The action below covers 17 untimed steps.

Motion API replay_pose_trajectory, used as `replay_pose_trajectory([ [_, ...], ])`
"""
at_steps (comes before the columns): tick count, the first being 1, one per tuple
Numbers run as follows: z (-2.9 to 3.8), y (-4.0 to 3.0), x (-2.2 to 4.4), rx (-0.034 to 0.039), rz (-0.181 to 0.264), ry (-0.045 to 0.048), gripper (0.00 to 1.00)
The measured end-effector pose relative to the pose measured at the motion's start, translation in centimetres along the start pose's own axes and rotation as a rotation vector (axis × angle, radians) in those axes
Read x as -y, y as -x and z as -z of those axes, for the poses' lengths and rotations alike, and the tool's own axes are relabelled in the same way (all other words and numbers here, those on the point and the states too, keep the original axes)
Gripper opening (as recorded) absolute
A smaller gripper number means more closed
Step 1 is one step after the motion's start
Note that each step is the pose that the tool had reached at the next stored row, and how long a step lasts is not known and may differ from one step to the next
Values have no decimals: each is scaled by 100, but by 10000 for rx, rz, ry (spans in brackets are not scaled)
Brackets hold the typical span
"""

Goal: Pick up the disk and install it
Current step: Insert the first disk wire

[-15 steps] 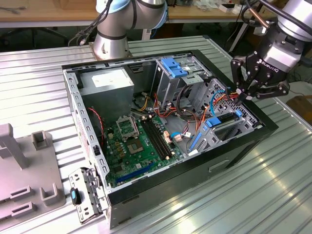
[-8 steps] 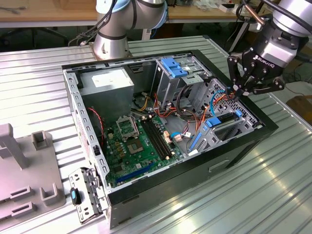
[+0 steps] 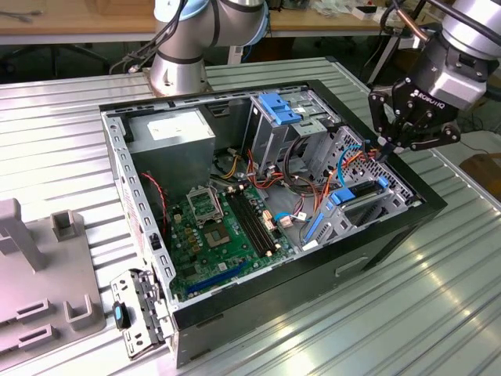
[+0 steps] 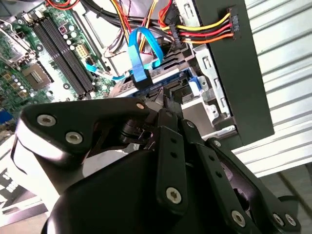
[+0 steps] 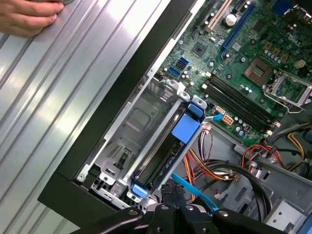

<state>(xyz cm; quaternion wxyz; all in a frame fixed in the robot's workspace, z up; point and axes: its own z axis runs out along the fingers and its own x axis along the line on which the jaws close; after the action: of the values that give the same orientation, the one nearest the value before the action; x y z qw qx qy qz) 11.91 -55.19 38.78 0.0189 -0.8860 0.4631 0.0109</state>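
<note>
The disk (image 5: 186, 128), a grey metal drive in a bright blue plastic carrier, is seated on edge in the open black computer case (image 3: 376, 243). The black gripper (image 5: 169, 191) is closed, empty, at the disk's near end; the disk's long axis runs away toward the green motherboard (image 5: 239, 58). A person's hand (image 5: 27, 14) is shown in the first wrist view.
</note>
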Motion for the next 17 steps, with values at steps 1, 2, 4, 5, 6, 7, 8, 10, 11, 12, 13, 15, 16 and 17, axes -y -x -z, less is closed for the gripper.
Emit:
replay_pose_trajectory([
  [1, -1, -13, 20, -1, 66, 4, 11],
  [2, -3, -22, 35, 2, 106, 4, 11],
  [4, -9, -47, 78, 6, 254, 10, 11],
  [5, -9, -55, 90, 6, 314, 13, 11],
  [6, -9, -61, 101, 6, 359, 15, 11],
  [7, -9, -68, 114, 8, 419, 17, 11],
  [8, -9, -74, 124, 10, 471, 19, 11],
  [10, -9, -88, 146, 12, 584, 23, 11],
  [11, -10, -110, 182, 23, 1016, 38, 11],
  [12, -11, -117, 189, 40, 1717, 63, 11],
  [13, -11, -118, 192, 50, 2201, 82, 11],
  [15, -11, -120, 194, 59, 2510, 92, 11],
  [16, -11, -121, 196, 62, 2682, 99, 11],
  [17, -11, -124, 200, 64, 2823, 105, 11],
])
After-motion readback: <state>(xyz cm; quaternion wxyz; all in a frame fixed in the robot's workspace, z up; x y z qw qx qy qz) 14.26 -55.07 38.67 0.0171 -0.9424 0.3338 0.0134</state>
